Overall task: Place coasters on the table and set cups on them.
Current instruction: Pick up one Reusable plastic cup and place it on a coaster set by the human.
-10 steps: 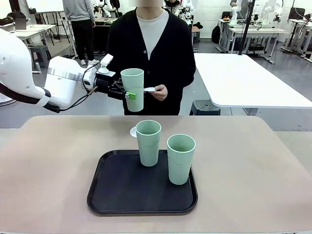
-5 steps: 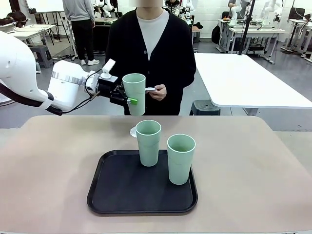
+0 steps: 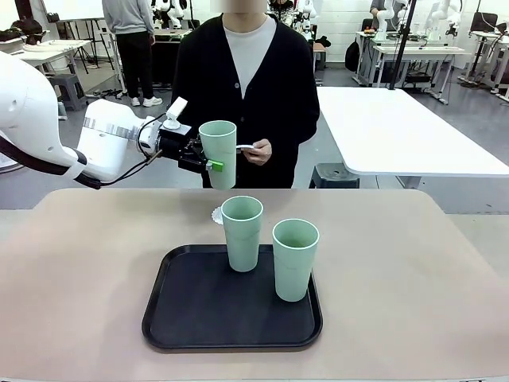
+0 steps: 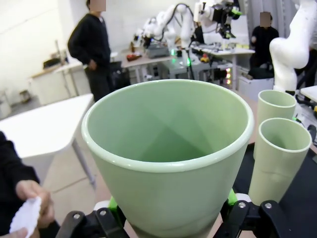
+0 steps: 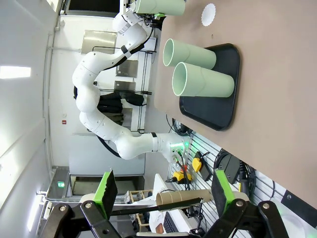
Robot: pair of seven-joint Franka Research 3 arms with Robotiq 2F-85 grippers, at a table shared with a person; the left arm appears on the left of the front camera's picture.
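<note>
Cup one [image 3: 219, 153] is pinched in the left gripper [image 3: 208, 162], high up. It has moved a bit toward the coaster [image 3: 216, 215] on the table [image 3: 95, 255], so putting it down looks next. Right gripper [image 5: 161, 196] is spread wide.

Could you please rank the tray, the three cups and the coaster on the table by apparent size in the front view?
1. The tray.
2. The held cup, left cup and right cup: they look alike, but their distances from the camera differ, so unranked.
3. The coaster, partly hidden behind the left cup.
</note>
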